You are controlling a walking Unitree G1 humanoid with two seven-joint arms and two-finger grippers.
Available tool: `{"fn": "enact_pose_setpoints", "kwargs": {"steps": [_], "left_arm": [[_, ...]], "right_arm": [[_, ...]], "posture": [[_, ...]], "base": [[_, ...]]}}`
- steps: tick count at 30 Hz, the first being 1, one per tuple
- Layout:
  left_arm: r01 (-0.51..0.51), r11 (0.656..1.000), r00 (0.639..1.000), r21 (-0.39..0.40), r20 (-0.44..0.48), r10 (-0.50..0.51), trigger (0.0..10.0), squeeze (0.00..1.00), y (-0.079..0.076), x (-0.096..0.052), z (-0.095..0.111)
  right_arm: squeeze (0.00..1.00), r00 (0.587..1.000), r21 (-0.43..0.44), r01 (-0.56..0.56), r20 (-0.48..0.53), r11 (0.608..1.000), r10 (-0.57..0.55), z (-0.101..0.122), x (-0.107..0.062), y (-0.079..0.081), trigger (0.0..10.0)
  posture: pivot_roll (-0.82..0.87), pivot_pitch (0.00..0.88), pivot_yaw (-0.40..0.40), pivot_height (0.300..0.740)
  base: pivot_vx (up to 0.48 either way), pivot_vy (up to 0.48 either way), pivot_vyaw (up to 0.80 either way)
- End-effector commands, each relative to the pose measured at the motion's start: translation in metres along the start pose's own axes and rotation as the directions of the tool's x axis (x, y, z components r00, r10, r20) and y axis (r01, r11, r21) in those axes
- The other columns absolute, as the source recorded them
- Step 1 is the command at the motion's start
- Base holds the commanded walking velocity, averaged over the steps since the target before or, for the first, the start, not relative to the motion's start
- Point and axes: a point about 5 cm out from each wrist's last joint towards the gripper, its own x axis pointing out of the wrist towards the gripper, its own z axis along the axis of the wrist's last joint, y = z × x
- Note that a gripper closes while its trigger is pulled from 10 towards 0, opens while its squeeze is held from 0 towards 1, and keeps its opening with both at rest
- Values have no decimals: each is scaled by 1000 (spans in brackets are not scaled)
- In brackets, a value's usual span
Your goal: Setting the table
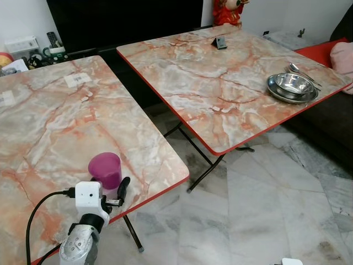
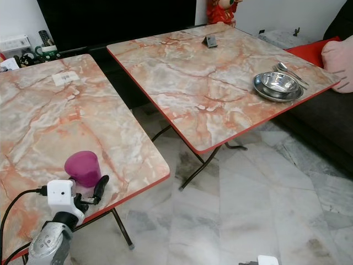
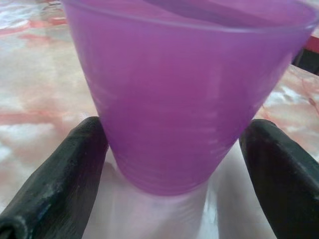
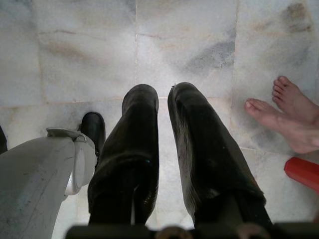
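**Two tables, one cup at my left gripper**

Two marble-patterned folding tables with red edges stood before me, a gap of pale stone floor [image 1: 259, 204] between them. On the near table [image 1: 49, 127], close to its front edge, sat the purple cup [image 1: 105, 170], upright. My left gripper [image 1: 113, 193] was at the cup's base, fingers [image 3: 60, 174] spread wide on either side of it. Both fingers looked to be touching the cup's wall; the cup rested on the tabletop, not lifted. A black cable [image 1: 38, 210] looped off the wrist beside it.

The far table [image 1: 220, 83] carried the rest of the setting: a steel bowl [image 1: 291, 84] sitting in a steel plate [image 1: 278, 95] near the right edge, a spoon [image 1: 302, 73] just behind them, and a small dark object [image 1: 219, 42] toward the back. Crossed black legs [image 1: 207, 160] showed under that table, in the gap.

A red cushion [image 1: 322, 49] and a dark sofa lay beyond its right side. Remotes and clutter [image 1: 33, 55] sat behind the near table against a dark screen.

My right gripper [image 4: 163, 99] hung idle over the floor, fingers close together with a thin gap, holding nothing. A person's bare feet [image 4: 286, 117] stood on the tiles nearby, next to something red [image 4: 301, 172].
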Motion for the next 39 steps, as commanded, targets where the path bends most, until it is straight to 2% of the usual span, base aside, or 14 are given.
{"fn": "enact_pose_setpoints", "kwargs": {"steps": [1,16,17,19,20,21,39], "left_arm": [[-4,1000,1000,18,-10,4,10000,0,-1,0,-4],[-43,999,999,6,22,43,10000,0,-6,9,-6],[-46,999,999,1,23,46,9333,0,-6,10,-6],[-48,999,999,-2,25,48,9333,0,-6,10,-6],[-51,999,998,-1,27,51,3608,0,-7,11,-6],[-54,999,998,-1,28,54,0,0,-7,12,-6],[-84,996,995,-25,56,85,0,0,-7,14,-6]], "right_arm": [[0,1000,3,12,-10,1000,-12,-4,-1,-4,10000],[0,1000,1,14,-10,1000,-14,-4,-2,-4,10000],[0,1000,1,14,-10,1000,-14,-4,-2,-4,10000],[0,1000,1,14,-10,1000,-14,-4,-2,-4,10000],[0,1000,1,14,-10,1000,-14,-4,-2,-4,10000],[0,1000,2,14,-10,1000,-14,-4,-2,-4,10000],[0,1000,2,12,-10,1000,-12,-4,-2,-4,10000]], "posture": [[76,123,-57,740],[68,126,-61,740],[68,126,-61,740],[68,126,-61,740],[68,126,-61,740],[68,126,-61,740],[70,124,-61,740]], "base": [[0,0,0],[0,0,0],[0,0,0],[0,0,0],[0,0,0],[0,0,0],[0,0,0]]}}
